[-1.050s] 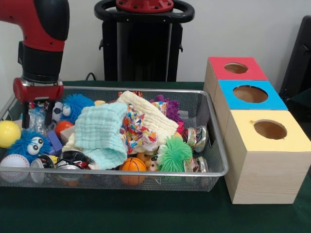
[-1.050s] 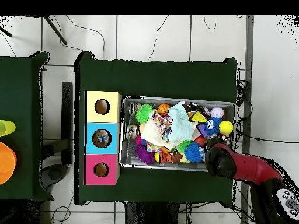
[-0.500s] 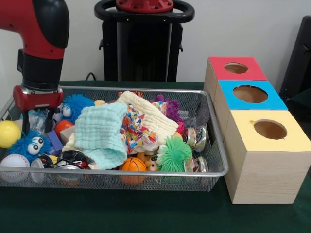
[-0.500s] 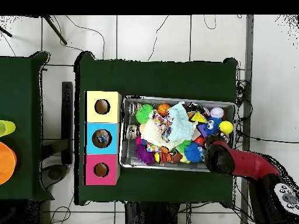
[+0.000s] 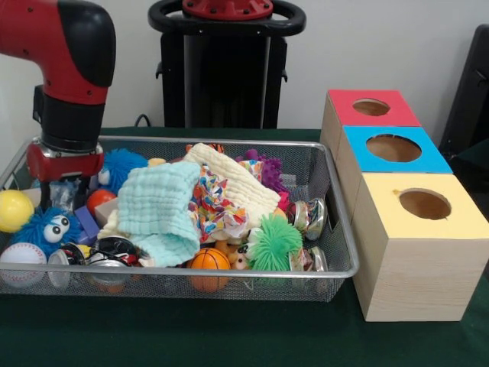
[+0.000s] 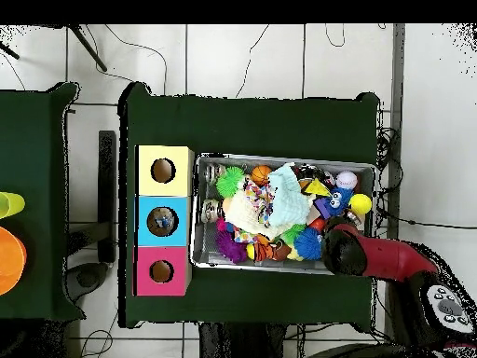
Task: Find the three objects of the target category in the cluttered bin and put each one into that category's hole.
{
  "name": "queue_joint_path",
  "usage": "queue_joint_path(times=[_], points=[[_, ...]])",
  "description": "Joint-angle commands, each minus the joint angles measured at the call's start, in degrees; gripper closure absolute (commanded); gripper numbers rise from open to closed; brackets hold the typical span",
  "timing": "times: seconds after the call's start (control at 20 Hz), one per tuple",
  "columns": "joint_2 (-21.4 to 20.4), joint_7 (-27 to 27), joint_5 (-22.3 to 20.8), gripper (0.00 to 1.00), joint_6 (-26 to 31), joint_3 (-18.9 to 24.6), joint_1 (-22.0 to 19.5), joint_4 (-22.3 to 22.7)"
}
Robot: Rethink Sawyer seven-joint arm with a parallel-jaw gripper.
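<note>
The wire mesh bin (image 5: pixel 336 269) is crammed with toys and cloths. My gripper (image 5: pixel 63 196) hangs low over the bin's left end, just behind a blue fuzzy toy with eyes (image 5: pixel 47 226). Its fingers stand apart, open, around a clear crinkly item. Close to it are a yellow ball (image 5: pixel 13 210), an orange ball (image 5: pixel 98 199) and a second blue fuzzy toy (image 5: pixel 120 164). Three boxes with holes stand right of the bin: red (image 5: pixel 371 108), blue (image 5: pixel 393 148), yellow (image 5: pixel 425 204). From overhead, the arm's wrist (image 6: pixel 343 250) covers the gripper at the bin's lower right corner.
A mint cloth (image 5: pixel 157 210), a cream cloth (image 5: pixel 233 180) and a patterned cloth (image 5: pixel 214 205) cover the bin's middle. Along the front lie a baseball (image 5: pixel 21 255), a small basketball (image 5: pixel 208 260), a green spiky ball (image 5: pixel 273 241) and metal bells (image 5: pixel 310 218). The overhead view shows something inside the blue box's hole (image 6: pixel 162 222).
The gripper has sunk lower into the bin's left end and shifted slightly right. Nothing in the bin has visibly moved.
</note>
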Motion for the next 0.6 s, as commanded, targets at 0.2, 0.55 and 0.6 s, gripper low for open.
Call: queue_joint_path(times=[0.2,0.55,0.6], points=[[0.9,10.0,1.8,0.00,13.5,-10.5,5.6,-0.5],[-0.1,8.7,2.8,0.00,15.9,-14.0,8.0,-0.7],[0.0,8.6,2.8,0.00,15.6,-14.0,8.0,-0.8]])
